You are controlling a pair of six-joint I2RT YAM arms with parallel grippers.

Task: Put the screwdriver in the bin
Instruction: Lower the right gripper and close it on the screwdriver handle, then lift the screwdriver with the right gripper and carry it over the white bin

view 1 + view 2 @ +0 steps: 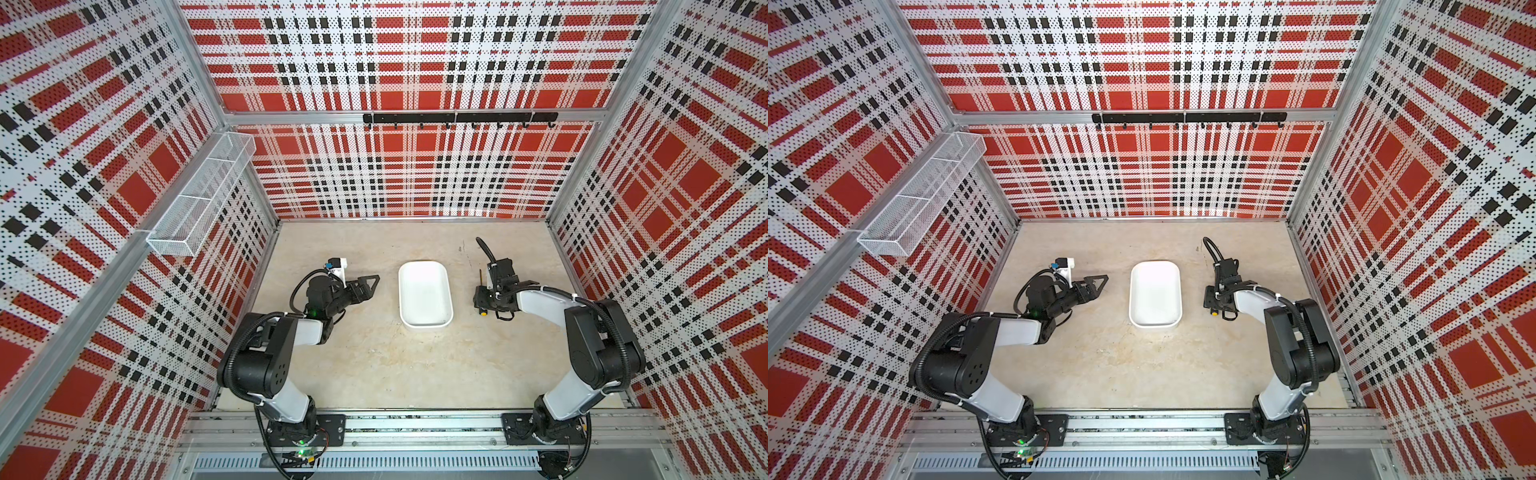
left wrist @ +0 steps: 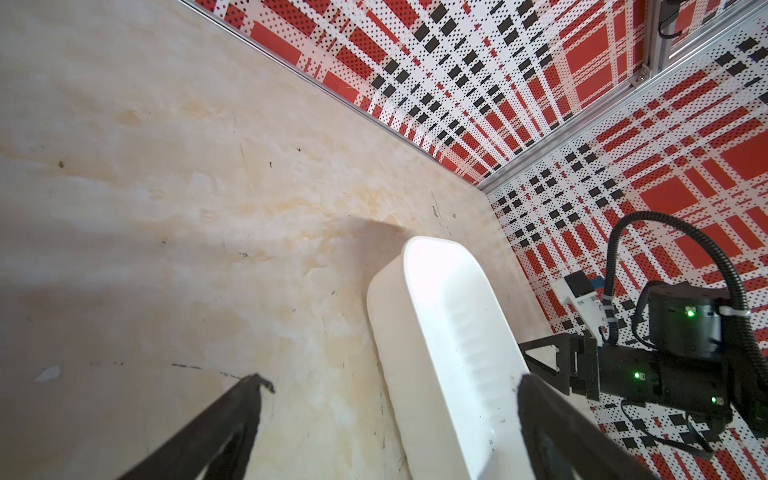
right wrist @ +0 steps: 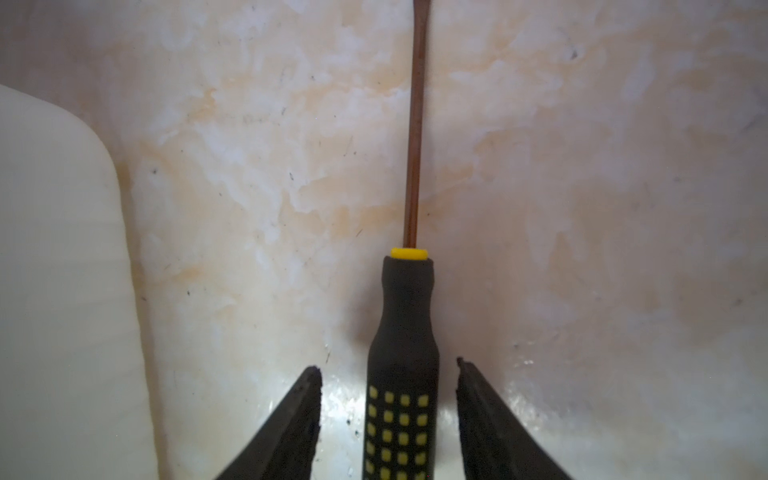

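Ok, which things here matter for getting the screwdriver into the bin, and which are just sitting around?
For the job:
- screwdriver
- bin
- right gripper, open astride the handle

Just there:
- wire basket
- hook rail
- left gripper, open and holding nothing

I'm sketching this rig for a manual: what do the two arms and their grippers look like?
The left arm and right arm share one look: black joint housings joined by white links, with a black ribbed cable hose looping along each. Small green lights glow near the wrists. The left gripper and right gripper are black, their fingers open triangular frames tapering to thin tips.
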